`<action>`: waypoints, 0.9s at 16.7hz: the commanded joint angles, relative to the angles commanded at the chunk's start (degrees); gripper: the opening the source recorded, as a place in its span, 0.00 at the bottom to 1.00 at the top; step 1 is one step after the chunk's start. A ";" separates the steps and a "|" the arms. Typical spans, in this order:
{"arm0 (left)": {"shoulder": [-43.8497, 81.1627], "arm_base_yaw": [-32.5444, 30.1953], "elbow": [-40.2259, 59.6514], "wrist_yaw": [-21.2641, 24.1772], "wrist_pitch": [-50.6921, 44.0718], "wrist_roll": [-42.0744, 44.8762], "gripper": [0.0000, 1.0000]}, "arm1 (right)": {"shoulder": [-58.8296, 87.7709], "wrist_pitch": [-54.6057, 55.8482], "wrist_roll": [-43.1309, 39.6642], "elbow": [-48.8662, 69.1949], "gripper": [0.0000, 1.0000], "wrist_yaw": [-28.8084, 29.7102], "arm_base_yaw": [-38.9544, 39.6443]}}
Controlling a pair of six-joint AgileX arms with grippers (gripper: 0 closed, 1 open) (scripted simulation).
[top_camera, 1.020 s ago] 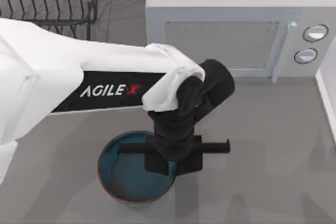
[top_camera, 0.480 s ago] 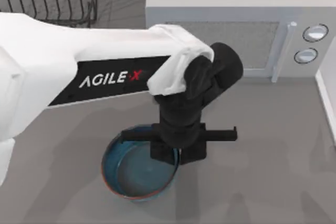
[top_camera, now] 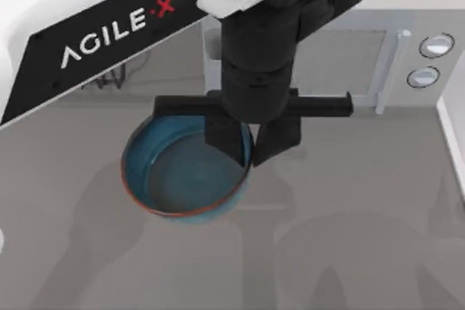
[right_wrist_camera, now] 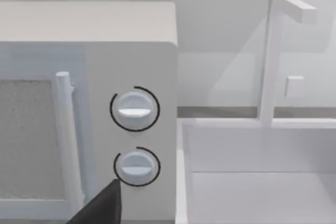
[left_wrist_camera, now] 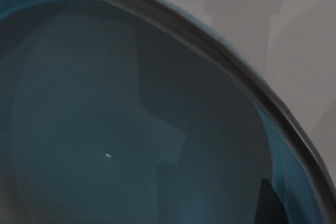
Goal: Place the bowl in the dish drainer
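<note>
The blue bowl (top_camera: 182, 179) with its orange-red rim hangs above the grey table, near the middle of the top view. My left gripper (top_camera: 251, 155) is shut on the bowl's right rim, one finger inside the wall and one outside. The left wrist view looks down into the bowl's greyish-blue inside (left_wrist_camera: 105, 129), with the rim (left_wrist_camera: 220, 51) curving across it. A few dark wires of the dish drainer (top_camera: 110, 78) peek out from under my left arm at the back left. One dark finger of my right gripper (right_wrist_camera: 100, 208) shows in the right wrist view, facing the microwave.
The white microwave (top_camera: 407, 49) stands at the back right, its two knobs and handle facing forward (right_wrist_camera: 135, 109). A white sink with a tall faucet (right_wrist_camera: 273, 56) lies to its right. My left arm covers much of the back left.
My left arm has risen with the bowl in its grip. The bowl has come off the table, looks larger, and has shifted toward the back and a little left.
</note>
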 joint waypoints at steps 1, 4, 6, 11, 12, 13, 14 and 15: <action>-0.39 0.06 2.67 0.00 -2.68 0.06 0.00 | 0.00 0.00 0.00 0.00 1.00 0.00 0.00; -1.33 0.22 6.99 -0.01 -7.01 0.23 0.00 | 0.00 0.00 0.00 0.00 1.00 0.00 0.00; -1.39 0.23 7.19 -0.01 -7.21 0.24 0.00 | 0.00 0.00 0.00 0.00 1.00 0.00 0.00; -2.57 1.97 6.45 0.01 -5.25 1.45 0.00 | 0.00 0.00 0.00 0.00 1.00 0.00 0.00; -3.82 3.63 5.85 0.06 -3.43 2.51 0.00 | 0.00 0.00 0.00 0.00 1.00 0.00 0.00; -5.40 5.74 5.03 0.14 -1.00 3.83 0.00 | 0.00 0.00 0.00 0.00 1.00 0.00 0.00; -7.25 8.23 3.98 0.27 2.04 5.36 0.00 | 0.00 0.00 0.00 0.00 1.00 0.00 0.00; -9.34 11.03 2.67 0.42 5.64 7.08 0.00 | 0.00 0.00 0.00 0.00 1.00 0.00 0.00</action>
